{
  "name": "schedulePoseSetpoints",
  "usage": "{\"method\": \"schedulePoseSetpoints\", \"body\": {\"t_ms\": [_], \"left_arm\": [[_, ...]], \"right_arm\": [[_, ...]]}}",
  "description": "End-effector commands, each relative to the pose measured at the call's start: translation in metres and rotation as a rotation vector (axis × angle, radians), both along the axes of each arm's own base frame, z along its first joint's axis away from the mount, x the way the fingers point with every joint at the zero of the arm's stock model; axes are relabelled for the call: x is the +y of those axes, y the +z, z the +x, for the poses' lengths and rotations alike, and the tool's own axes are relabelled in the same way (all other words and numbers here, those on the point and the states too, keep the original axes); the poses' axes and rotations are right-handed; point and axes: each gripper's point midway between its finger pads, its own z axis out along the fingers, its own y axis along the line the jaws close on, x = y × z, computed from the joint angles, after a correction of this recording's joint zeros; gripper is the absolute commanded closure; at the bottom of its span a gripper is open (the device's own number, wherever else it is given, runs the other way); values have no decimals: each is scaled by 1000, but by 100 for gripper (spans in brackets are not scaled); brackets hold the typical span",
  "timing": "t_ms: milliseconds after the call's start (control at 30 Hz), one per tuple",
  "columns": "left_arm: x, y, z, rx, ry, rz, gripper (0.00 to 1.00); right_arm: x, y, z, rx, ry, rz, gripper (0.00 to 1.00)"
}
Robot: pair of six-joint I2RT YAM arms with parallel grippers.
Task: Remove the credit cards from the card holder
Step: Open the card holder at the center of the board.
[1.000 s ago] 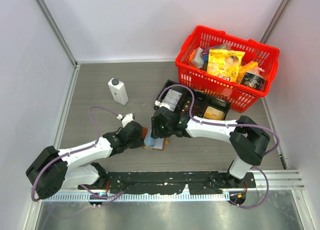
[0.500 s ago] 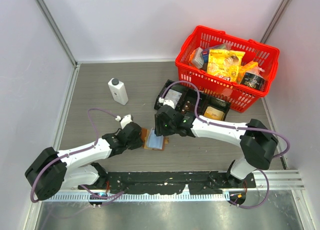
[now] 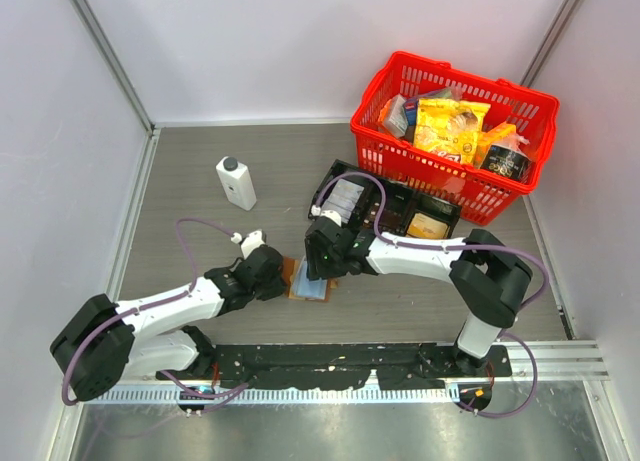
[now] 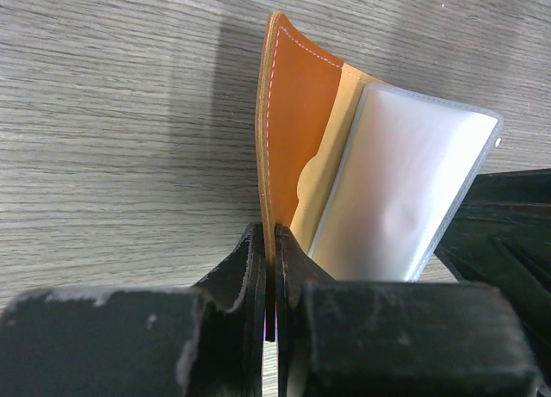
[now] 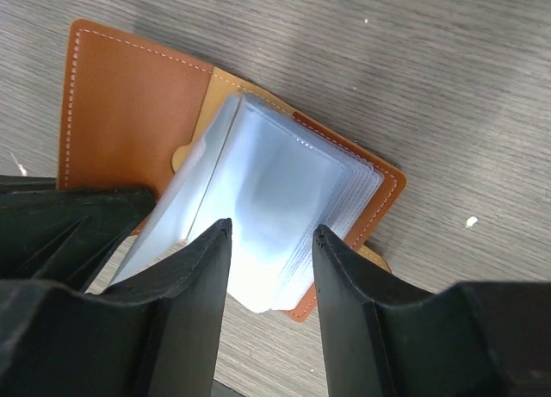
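Top external view: the card holder (image 3: 310,284) lies open on the grey table (image 3: 200,161), near the front edge and between the two arms. The left gripper (image 3: 281,275) meets it from the left and the right gripper (image 3: 318,269) hangs over it from the far right. Just beyond stands a black tray (image 3: 391,194) with three compartments: the left one holds a pale grey-white item (image 3: 347,196), the right one a gold packet (image 3: 430,227), and what the middle one holds is too dark to tell. Touching the tray's far side is a red basket (image 3: 430,171) holding a yellow packet (image 3: 450,126), a black round tub (image 3: 508,162) and a blue-grey pack (image 3: 394,115) – other pieces are hidden beneath. A white bottle (image 3: 237,184) with a dark cap stands upright, well to the left.

Left wrist view: the fingers (image 4: 250,276) are pressed together on the near edge of the holder's brown cover (image 4: 297,121), which rises tilted off the table. To its right a stack of clear, pale sleeves (image 4: 396,199) fans out.

Right wrist view: the two fingers (image 5: 194,311) stand apart over the sleeve stack, clamping nothing; whether their tips touch it cannot be told. The brown cover is held tilted up by the left gripper on the left, and the sleeves spread over the right half. Whether credit cards sit inside the sleeves is not clear – they look uniformly whitish.
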Motion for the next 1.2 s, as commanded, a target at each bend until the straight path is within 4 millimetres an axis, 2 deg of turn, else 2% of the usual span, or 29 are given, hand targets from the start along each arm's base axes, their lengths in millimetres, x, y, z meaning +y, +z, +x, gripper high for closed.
{"method": "schedulePoseSetpoints", "body": {"t_ms": [0,100,267,633,833,1000,1033,1167], "left_arm": [[-2,-2,-1,7,-6,-9,99],[-2,-3,-2,10,-4,-7,99],[-2,-3,-2,10,-6,-10,99],[-5,-4,-2,16,-15,-21,99],[-8,-2,-2,12,-21,-39,99],[-8,-1,-2,9,-13,-49,99],[-7,-2,-2,7,-7,-46,98],[1,2,-2,-7,23,-33,91]], "right_arm": [[13,6,6,-7,-16,41,52],[7,1,6,1,-35,15,52],[9,-1,3,12,-29,24,52],[24,3,-1,31,8,98,52],[41,24,-1,12,48,192,52],[66,50,3,-8,112,280,52],[71,50,0,6,131,291,52],[84,57,-1,11,189,294,52]]}}
